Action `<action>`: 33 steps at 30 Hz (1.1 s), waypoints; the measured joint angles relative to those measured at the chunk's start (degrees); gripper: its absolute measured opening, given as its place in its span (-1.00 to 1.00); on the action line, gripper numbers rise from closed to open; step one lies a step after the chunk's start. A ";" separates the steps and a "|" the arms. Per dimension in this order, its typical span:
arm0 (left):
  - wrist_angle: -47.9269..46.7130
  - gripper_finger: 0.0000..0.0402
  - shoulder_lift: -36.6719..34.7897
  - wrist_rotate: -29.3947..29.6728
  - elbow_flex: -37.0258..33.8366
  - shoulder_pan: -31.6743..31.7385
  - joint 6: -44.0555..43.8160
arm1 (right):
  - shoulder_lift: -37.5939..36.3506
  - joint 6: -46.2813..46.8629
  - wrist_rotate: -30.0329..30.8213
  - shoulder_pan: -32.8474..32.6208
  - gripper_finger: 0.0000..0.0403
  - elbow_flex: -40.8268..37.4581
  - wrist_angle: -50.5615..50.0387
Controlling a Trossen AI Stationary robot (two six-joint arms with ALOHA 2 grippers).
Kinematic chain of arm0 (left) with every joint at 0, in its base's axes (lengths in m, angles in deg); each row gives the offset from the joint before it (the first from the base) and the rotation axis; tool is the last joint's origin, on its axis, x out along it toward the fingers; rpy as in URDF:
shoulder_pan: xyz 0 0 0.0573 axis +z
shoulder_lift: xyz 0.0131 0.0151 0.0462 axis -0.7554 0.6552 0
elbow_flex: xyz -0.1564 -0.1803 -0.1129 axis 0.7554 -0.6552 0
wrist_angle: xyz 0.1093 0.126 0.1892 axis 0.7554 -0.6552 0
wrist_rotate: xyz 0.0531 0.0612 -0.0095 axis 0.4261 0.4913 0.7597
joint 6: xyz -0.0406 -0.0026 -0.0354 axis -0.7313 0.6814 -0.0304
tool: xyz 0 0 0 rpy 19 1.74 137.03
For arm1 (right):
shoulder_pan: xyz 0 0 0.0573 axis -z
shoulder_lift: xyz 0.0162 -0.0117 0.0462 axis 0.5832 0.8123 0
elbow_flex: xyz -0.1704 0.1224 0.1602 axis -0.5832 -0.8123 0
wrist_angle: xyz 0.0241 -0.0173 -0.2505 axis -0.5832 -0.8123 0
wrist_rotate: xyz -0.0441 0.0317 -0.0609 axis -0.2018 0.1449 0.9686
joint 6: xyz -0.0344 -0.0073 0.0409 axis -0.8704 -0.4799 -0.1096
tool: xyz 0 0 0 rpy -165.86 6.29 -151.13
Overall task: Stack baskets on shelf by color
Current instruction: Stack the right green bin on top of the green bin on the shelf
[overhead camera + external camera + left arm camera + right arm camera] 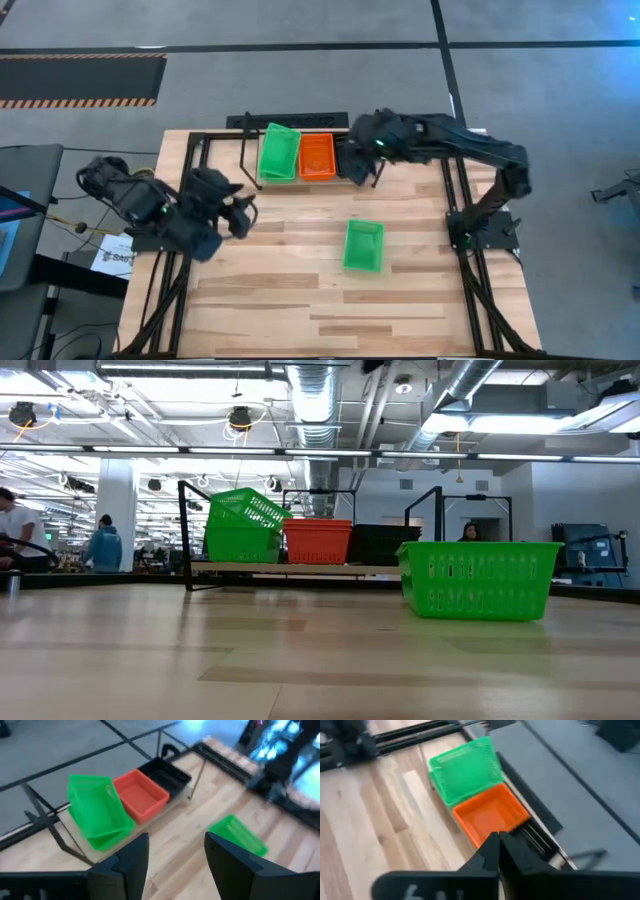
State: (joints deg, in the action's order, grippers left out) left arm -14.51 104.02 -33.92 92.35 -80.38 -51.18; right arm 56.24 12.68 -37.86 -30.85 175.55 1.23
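On the shelf [290, 568] at the table's far edge stand green baskets [278, 152], the top one tilted on the one below, then an orange basket [317, 156] and black baskets [165, 775]. A loose green basket [363, 246] rests on its base on the table, right of the middle. My right gripper [499, 845] hovers shut above the shelf's right part, over the black baskets, with nothing between its fingers. Near the table's left edge my left gripper [172, 855] stands open and empty, pointing toward the shelf.
A black tube frame [465, 215] runs round the table's edges and carries both arms. The wooden table top [300, 300] lies bare in front of the loose green basket. People show in the room behind the table in the low view.
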 joint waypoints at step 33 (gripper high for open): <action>-0.08 -0.24 -10.54 -6.19 -19.60 -5.39 7.92 | 30.42 -4.26 -19.83 1.81 -0.78 1.72 32.88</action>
State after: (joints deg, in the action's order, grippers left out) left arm -14.59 93.48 -40.11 72.76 -85.77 -43.26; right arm 86.66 8.42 -57.69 -29.04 177.27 34.11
